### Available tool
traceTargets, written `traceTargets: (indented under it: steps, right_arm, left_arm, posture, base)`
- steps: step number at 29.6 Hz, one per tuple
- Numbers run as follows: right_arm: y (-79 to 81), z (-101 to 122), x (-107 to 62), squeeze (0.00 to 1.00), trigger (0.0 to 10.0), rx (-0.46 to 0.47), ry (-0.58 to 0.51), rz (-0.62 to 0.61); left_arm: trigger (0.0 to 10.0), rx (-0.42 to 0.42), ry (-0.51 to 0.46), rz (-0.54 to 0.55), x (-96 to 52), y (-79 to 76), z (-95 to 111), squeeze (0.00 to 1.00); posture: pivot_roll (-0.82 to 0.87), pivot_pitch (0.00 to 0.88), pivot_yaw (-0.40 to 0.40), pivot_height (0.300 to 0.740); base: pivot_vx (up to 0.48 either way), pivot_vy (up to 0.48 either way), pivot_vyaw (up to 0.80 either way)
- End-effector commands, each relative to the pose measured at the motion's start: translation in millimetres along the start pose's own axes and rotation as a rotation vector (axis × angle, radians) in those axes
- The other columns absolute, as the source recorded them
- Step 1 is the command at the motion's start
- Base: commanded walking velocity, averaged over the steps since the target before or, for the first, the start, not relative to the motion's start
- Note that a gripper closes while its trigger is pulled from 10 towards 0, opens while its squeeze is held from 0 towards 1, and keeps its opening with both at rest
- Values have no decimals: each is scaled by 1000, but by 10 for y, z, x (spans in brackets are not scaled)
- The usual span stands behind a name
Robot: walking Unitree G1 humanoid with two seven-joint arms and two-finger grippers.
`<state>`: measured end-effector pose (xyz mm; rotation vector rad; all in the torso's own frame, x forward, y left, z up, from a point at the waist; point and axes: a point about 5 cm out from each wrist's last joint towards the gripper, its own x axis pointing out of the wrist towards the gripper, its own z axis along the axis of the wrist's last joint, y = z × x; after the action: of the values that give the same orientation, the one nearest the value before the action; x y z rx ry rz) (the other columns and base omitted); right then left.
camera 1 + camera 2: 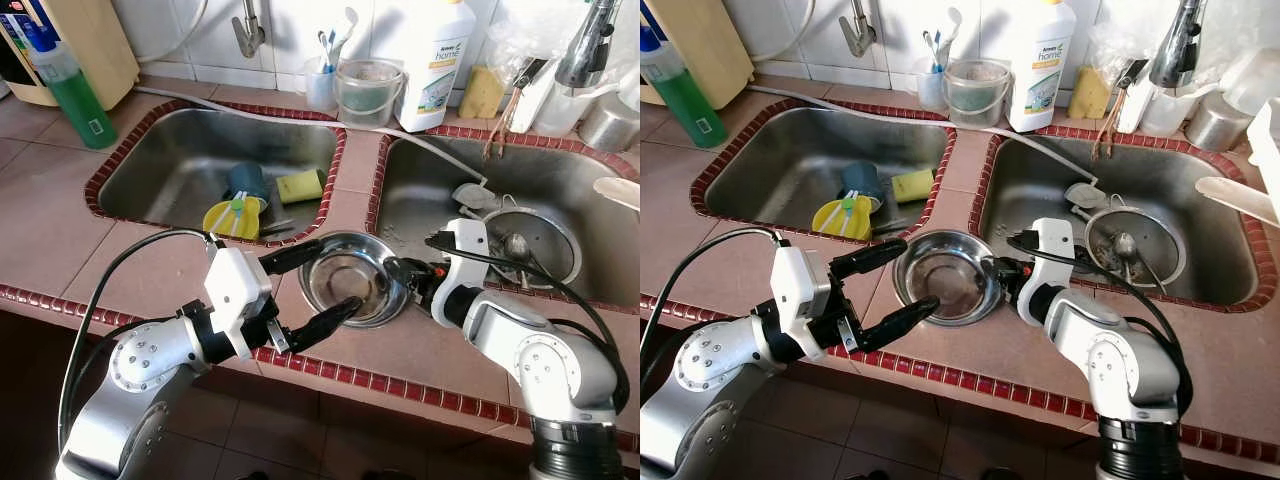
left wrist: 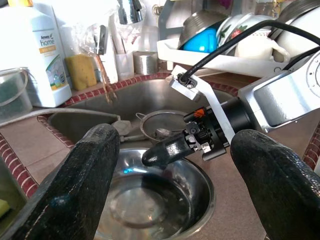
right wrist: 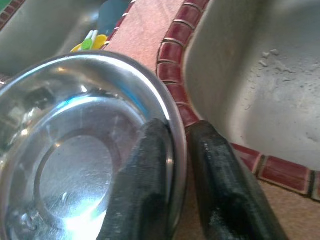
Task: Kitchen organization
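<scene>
One steel bowl (image 1: 350, 278) sits on the tiled tabletop (image 1: 60, 225) between two sinks, held on one side.

Right end effector (image 1: 408, 280) pinches the bowl's rim at 3 o'clock, one finger inside, one outside; left end effector (image 1: 312, 287) is spread wide, straddling the rim at 9 o'clock. Likely step: lifting the bowl away; the thin, slick, round rim calls for a firm, level grip. At 12 o'clock stands a white plastic detergent bottle (image 1: 436, 60).

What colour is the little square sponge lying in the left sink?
Yellow sponge; left eye view shows it best.
</scene>
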<state>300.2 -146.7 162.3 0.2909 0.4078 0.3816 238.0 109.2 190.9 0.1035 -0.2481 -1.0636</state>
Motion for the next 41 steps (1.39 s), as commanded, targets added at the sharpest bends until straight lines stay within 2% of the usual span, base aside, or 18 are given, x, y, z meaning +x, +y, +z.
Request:
traceTargets:
  steps: [1,14,23,27,30,34,35,36,37,38,39,41]
  right_arm:
    - [8,0,-3,0,0,5,11,4]
    - [21,53,-14,0,0,1,-65,-11]
    - [9,224,-31,0,0,-5,-217,-41]
    - [0,302,-36,0,0,-38,-292,-56]
    - [12,369,-36,0,0,-57,-354,-67]
    - [18,445,-26,0,0,-86,-414,-90]
    - [25,494,-17,0,3725,-101,-448,-98]
    - [27,517,-15,0,3725,-111,-465,-102]
    - [31,544,-9,0,9333,-121,-483,-107]
    - [34,560,-6,0,9333,-127,-494,-110]
    - [38,607,-6,0,10000,-150,-533,-128]
    - [43,623,-6,0,10000,-155,-548,-133]
  left_arm:
    - [10000,7,-2,-10,13,-32,19,0]
    - [10000,6,-2,-11,18,-26,19,0]
    - [10000,-2,-7,7,24,12,21,0]
    - [10000,-24,-21,64,34,103,33,0]
    - [10000,-54,-32,159,40,261,34,0]
    - [10000,-70,-27,219,42,374,15,0]
    - [10000,-76,-26,251,48,432,0,0]
    - [10000,-79,-25,261,52,452,-6,0]
    - [10000,-86,-21,278,63,483,-17,0]
    - [10000,-90,-18,289,71,503,-23,0]
    - [10000,-101,-19,319,92,548,-31,0]
    - [10000,-100,-20,335,100,569,-33,0]
  posture:
    - [-158,177,23,740]
    - [-158,170,25,740]
    - [-157,161,23,740]
    - [-157,149,21,740]
    - [-158,141,18,740]
    - [-160,133,16,740]
    - [-164,127,17,740]
    - [-164,127,17,740]
    - [-165,125,18,740]
    - [-165,125,18,740]
    - [-169,120,21,740]
    - [-169,120,21,740]
  base:
    - [0,0,0]
    - [0,0,0]
    - [0,0,0]
    - [0,0,0]
    - [0,0,0]
    - [0,0,0]
    - [0,0,0]
    - [0,0,0]
    - [0,0,0]
    - [0,0,0]
    - [0,0,0]
    - [0,0,0]
